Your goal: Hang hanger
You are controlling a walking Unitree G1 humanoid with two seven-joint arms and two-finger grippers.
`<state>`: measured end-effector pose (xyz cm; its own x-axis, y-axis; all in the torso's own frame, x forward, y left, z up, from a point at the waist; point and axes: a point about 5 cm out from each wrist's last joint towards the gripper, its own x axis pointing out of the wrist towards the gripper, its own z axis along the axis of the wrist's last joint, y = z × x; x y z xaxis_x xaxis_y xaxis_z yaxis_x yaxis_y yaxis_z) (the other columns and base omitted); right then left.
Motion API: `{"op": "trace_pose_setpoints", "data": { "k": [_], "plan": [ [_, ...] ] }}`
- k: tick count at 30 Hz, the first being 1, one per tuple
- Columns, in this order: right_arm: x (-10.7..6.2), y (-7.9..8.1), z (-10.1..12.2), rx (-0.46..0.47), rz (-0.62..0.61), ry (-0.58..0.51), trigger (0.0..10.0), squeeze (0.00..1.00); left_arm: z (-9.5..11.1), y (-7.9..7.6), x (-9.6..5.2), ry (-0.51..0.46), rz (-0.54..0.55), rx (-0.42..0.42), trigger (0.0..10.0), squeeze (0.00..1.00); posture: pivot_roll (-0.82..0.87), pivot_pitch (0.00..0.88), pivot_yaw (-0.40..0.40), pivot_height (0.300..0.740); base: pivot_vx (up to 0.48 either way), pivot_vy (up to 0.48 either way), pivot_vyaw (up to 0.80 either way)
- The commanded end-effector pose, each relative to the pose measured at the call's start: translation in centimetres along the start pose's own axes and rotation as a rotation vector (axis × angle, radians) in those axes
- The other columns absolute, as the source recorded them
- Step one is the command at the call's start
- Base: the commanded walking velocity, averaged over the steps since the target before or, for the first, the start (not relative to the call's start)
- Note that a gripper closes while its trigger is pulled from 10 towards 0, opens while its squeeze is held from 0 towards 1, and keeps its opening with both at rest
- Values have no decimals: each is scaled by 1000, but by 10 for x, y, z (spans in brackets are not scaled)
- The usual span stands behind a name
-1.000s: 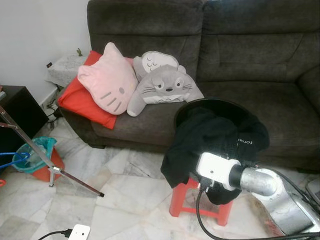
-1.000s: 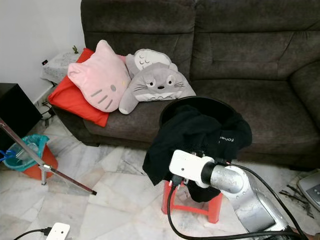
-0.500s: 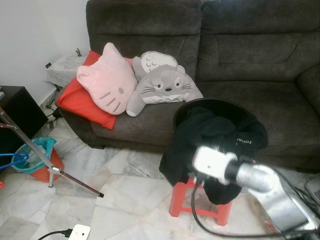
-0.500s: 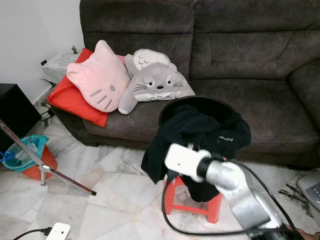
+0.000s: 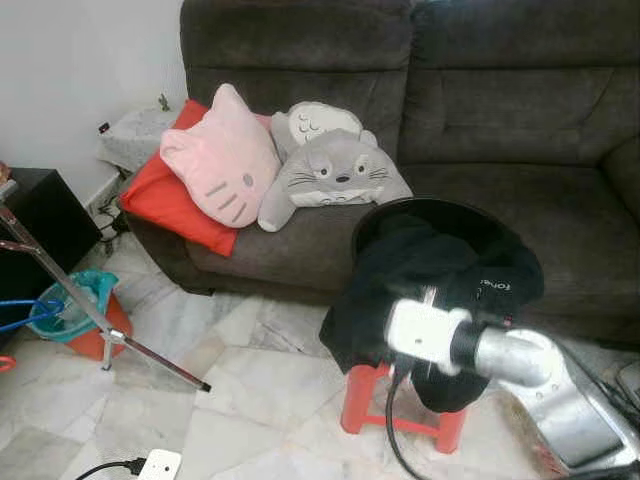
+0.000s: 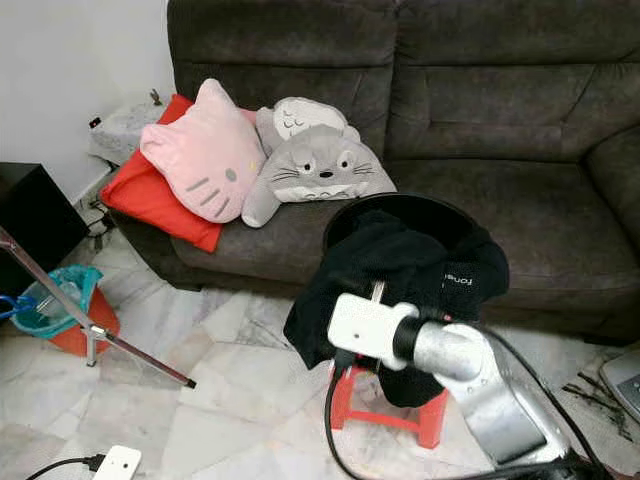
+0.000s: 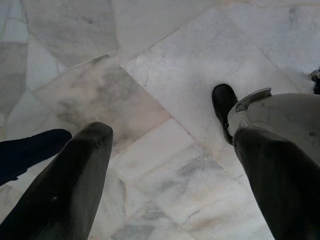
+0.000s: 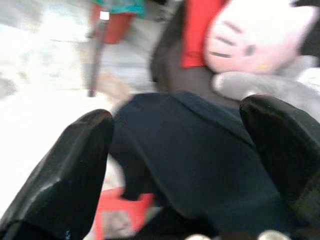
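Observation:
A black garment [image 5: 440,265] is draped over a round black basket [image 5: 425,208] that stands on a red stool [image 5: 362,405] in front of the sofa. My right arm reaches to it, and its white wrist housing [image 5: 420,332] lies against the cloth's front. In the right wrist view my right gripper [image 8: 182,120] is open, with the black garment [image 8: 200,155] between and just beyond the fingers. A short pale rod [image 5: 430,295] sticks up at the cloth above the wrist. My left gripper [image 7: 172,135] hangs open over the marble floor.
A dark sofa [image 5: 520,110] holds a pink cat cushion [image 5: 222,160], a grey cushion [image 5: 335,170] and a red pillow [image 5: 160,195]. A metal stand leg [image 5: 110,335], a teal-and-orange bin [image 5: 75,315] and the white housing of my left wrist are on the left.
The whole picture has shifted slightly with the camera. My right wrist has edged a little up against the black garment. The left arm hangs as before.

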<state>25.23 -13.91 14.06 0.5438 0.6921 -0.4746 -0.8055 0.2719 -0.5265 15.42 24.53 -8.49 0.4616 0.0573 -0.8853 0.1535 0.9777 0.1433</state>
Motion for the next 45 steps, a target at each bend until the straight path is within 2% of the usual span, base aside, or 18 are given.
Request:
{"op": "trace_pose_setpoints", "data": {
  "k": [1,8,12,13,17,26,30,31,37,40,45],
  "plan": [
    [-2,4,7,-11,51,-16,10000,1000,-3,5,-1,14,10,9,10000,0,-74,0,100,740,0,0,0],
    [-8,-6,11,-69,20,10,10000,1000,-3,6,-1,14,11,8,10000,0,-74,0,101,740,0,0,0],
    [-11,-12,6,-117,-56,62,10000,1000,-3,5,-1,14,12,7,10000,0,-74,0,99,740,0,0,0],
    [-15,-12,2,-117,-81,99,10000,0,-3,5,-1,14,12,6,10000,0,-76,0,99,740,0,0,0],
    [-30,-9,-9,-126,-163,207,10000,0,-2,5,-1,15,12,8,10000,0,-81,0,98,740,0,0,0],
    [-46,1,-20,-82,-270,302,10000,0,-2,6,-1,18,16,18,10000,0,-85,0,98,740,0,0,0],
    [-48,-3,-27,-78,-340,346,10000,0,-2,7,-1,18,20,17,10000,0,-83,0,100,740,0,0,0],
    [-47,-9,-30,-77,-404,354,10000,0,-2,7,-1,19,22,18,10000,0,-83,0,100,740,0,0,0],
    [-45,-24,-38,-45,-568,384,10000,0,-2,7,-1,18,24,15,10000,0,-74,0,96,740,0,0,0],
    [-44,-26,-40,-38,-585,394,10000,0,-3,7,-1,19,25,14,10000,0,-75,0,96,740,0,0,0],
    [-35,-17,-42,-11,-538,378,10000,0,-3,7,-1,19,26,11,10000,0,-71,0,94,740,0,0,0]
  ]
}}
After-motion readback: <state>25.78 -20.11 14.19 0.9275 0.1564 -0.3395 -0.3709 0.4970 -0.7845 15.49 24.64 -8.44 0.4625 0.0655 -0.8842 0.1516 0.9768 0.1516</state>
